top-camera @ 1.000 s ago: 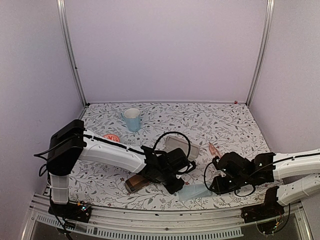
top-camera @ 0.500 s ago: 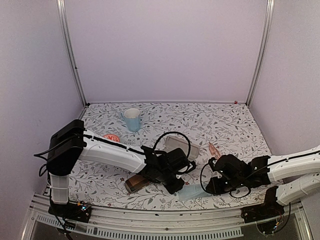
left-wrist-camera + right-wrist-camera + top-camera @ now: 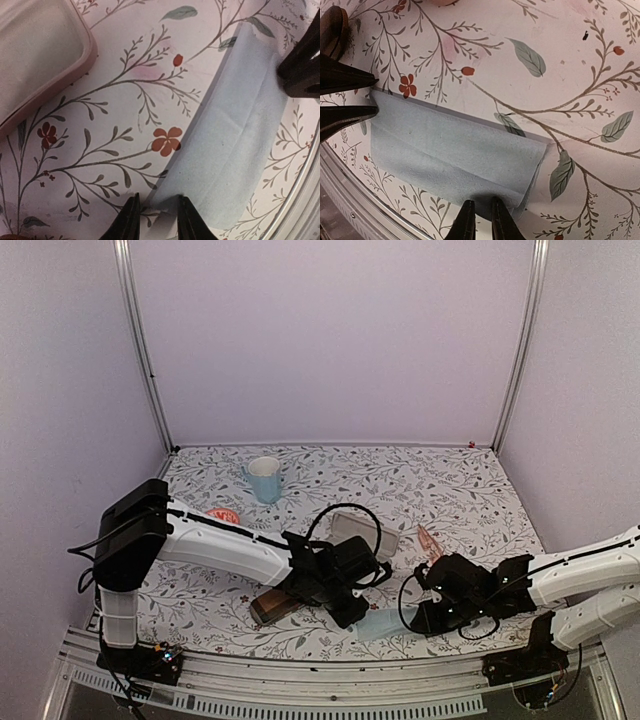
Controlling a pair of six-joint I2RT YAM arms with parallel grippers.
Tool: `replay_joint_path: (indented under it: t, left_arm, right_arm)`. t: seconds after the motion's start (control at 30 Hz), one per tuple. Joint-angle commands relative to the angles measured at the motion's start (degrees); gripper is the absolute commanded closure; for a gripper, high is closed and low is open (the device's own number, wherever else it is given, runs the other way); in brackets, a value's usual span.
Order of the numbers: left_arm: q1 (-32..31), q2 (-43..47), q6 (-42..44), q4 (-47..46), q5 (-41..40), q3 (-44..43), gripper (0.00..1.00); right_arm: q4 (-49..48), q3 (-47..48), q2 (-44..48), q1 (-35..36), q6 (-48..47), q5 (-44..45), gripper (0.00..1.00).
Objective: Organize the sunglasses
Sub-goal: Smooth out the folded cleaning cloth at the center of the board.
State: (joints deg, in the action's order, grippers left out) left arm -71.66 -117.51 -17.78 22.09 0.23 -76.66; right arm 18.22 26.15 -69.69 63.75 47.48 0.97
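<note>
A folded pale blue cloth [image 3: 385, 623] lies flat near the table's front edge, stretched between both arms. My left gripper [image 3: 156, 200] is part open just over the cloth's [image 3: 235, 135] near-left corner. My right gripper [image 3: 480, 202] is shut on the folded edge at the other end of the cloth [image 3: 450, 150]. In the top view the left gripper [image 3: 352, 615] and right gripper [image 3: 425, 618] face each other across it. A pinkish-tan pair of sunglasses [image 3: 427, 537] lies behind the right gripper, small and partly hidden.
An open pink case [image 3: 355, 533] sits behind the left wrist, its rim [image 3: 92, 52] close to the cloth. A brown case [image 3: 275, 605] lies under the left arm. A blue mug [image 3: 265, 478] stands at the back left. The table's metal front rail [image 3: 350, 200] runs just beside the cloth.
My right gripper has slid left and toward the front edge, and its jaws have closed on the cloth's fold. The left gripper and the cloth have stayed put.
</note>
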Motion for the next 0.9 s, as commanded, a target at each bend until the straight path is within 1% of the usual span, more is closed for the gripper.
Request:
replay_joint_path:
  t: [0.0, 0.27, 0.4, 0.43, 0.5, 0.63, 0.73, 0.87]
  left_arm:
    - [-1.1, -2.8, 0.2, 2.4, 1.5, 0.6, 0.72]
    - [-1.1, -2.9, 0.2, 2.5, 1.4, 1.1, 0.73]
    - [-1.1, -2.7, 0.4, 2.7, 1.2, 1.1, 0.73]
    - [-1.1, -2.7, 0.4, 2.6, 1.1, 1.1, 0.73]
    - [-1.0, -2.4, 0.7, 2.6, 1.1, 1.2, 0.73]
    - [-0.2, -0.6, 1.3, 1.4, 2.1, 2.3, 0.73]
    - [1.2, 2.0, 1.6, -2.4, 7.0, 4.9, 0.72]
    - [4.3, 4.2, 0.6, -7.6, 15.7, 8.3, 0.67]
  right_arm:
    - [2.8, -0.2, 0.1, 0.3, 0.9, 0.2, 0.87]
    - [7.4, 1.3, 1.4, 0.3, 1.3, 2.3, 0.86]
    - [8.8, 2.9, 1.7, 0.4, 1.0, 3.3, 0.82]
    - [8.8, 3.3, 2.2, 0.3, 0.8, 3.5, 0.77]
    - [9.1, 4.1, 3.4, 0.3, 0.4, 4.0, 0.72]
    - [9.4, 4.8, 5.8, -1.6, -1.0, 4.2, 0.66]
    - [9.2, 4.4, 6.5, -4.4, -3.3, 3.5, 0.64]
    - [7.3, 3.9, 6.8, -8.3, -6.8, 1.3, 0.63]
